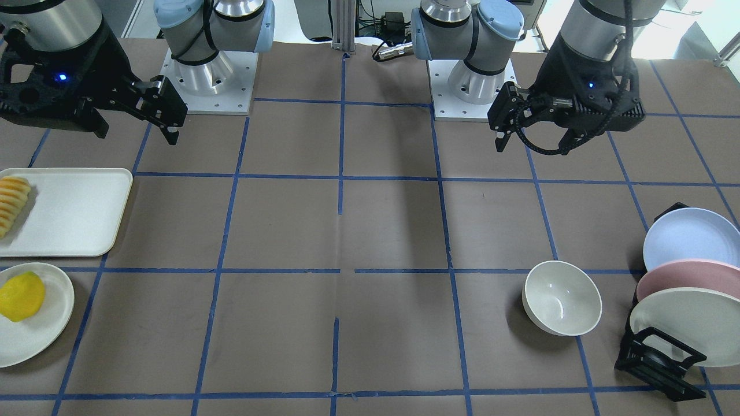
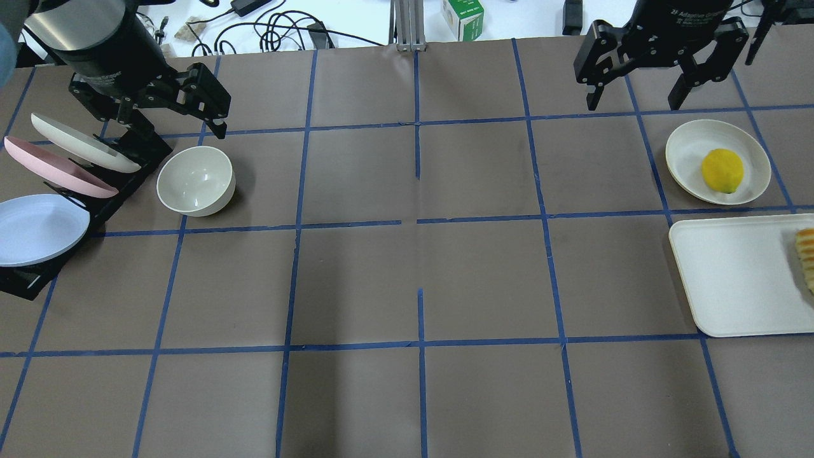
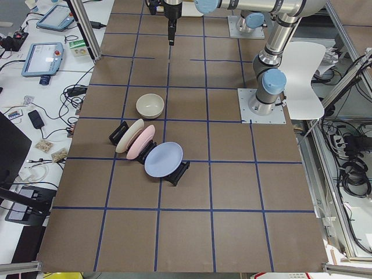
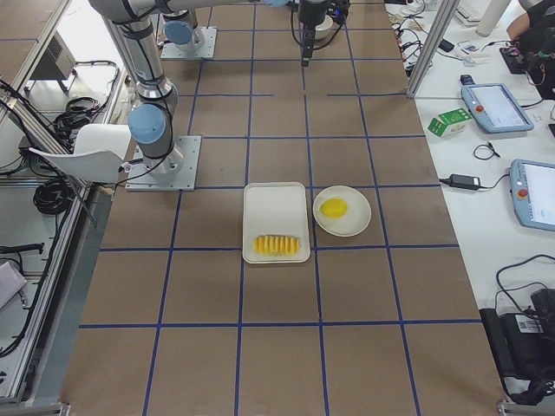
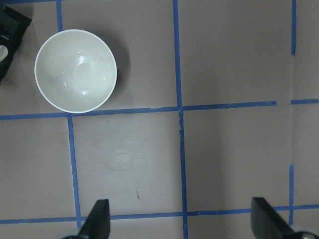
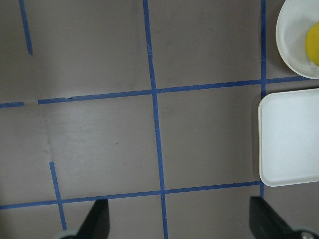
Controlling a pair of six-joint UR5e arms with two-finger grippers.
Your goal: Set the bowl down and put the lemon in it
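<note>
The off-white bowl (image 1: 562,297) (image 2: 196,180) (image 5: 76,70) stands upright and empty on the table beside the dish rack. The yellow lemon (image 1: 22,296) (image 2: 722,170) (image 6: 314,45) lies on a flat cream plate (image 2: 687,149) at the other end of the table. My left gripper (image 2: 168,117) (image 1: 535,141) (image 5: 182,224) is open and empty, hovering high just beyond the bowl. My right gripper (image 2: 634,95) (image 1: 136,133) (image 6: 182,224) is open and empty, high up near the lemon's plate.
A black dish rack (image 2: 137,149) (image 1: 659,361) holds a cream, a pink and a blue plate next to the bowl. A cream tray (image 2: 731,273) (image 1: 75,211) with a ridged yellow-orange sliced food piece (image 1: 11,202) lies beside the lemon's plate. Blue tape lines grid the brown table.
</note>
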